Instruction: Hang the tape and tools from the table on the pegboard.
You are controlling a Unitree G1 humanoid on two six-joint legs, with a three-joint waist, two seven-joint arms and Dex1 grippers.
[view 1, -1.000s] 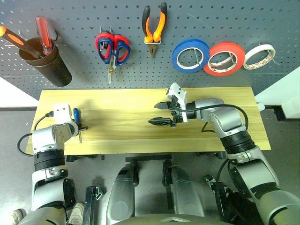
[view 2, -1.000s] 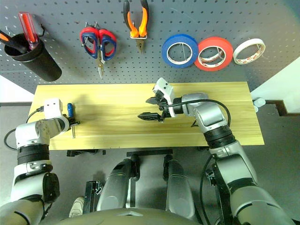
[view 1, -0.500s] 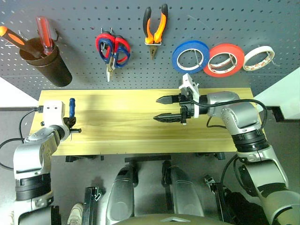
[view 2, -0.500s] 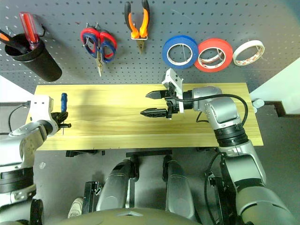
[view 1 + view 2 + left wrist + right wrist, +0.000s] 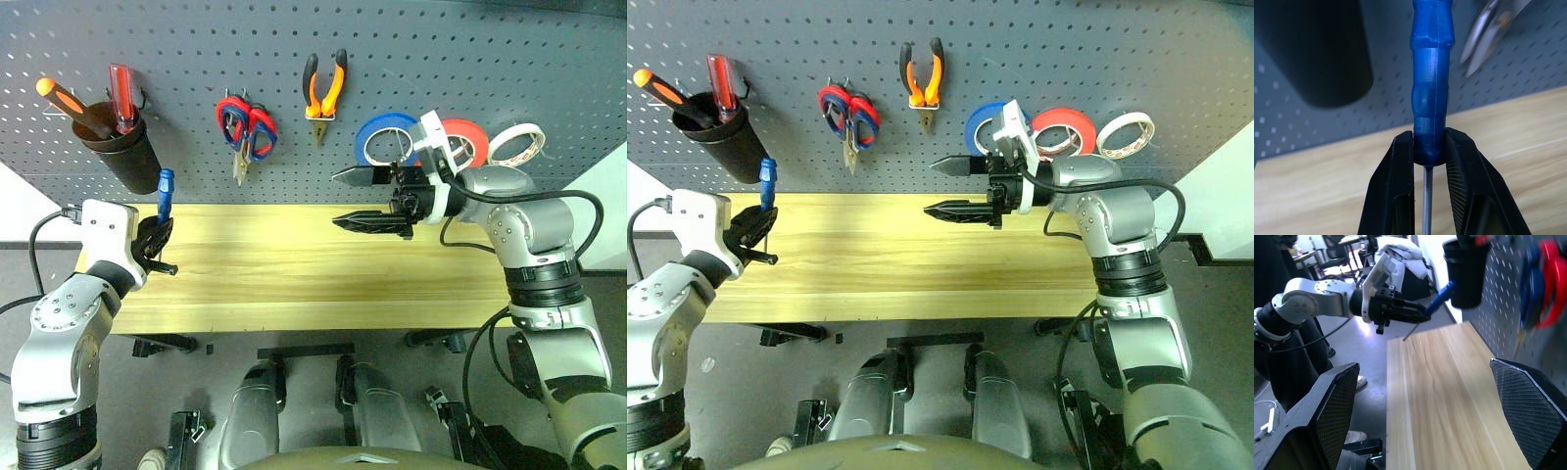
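Head cam: table (image 5: 294,284) runs across mid frame, pegboard (image 5: 490,59) fills the top. Left gripper (image 5: 157,238) at lower left is clamped on the blue screwdriver (image 5: 165,196), handle up, tip poking out below, held above the table's left end just under the black cup (image 5: 122,157). Right gripper (image 5: 364,201) at centre-right, fingers spread wide w/ nothing between, pointing toward frame left, in front of the blue tape (image 5: 377,137) already on the board. Pliers (image 5: 324,88) and scissors (image 5: 245,127) hang at upper centre.

Left wrist cam: both fingers (image 5: 1396,196) pinch the handle's lower end, thin shaft running down between them.

Right wrist cam: two black fingers (image 5: 1327,416) far apart, empty; the other arm w/ the screwdriver shows at upper left.
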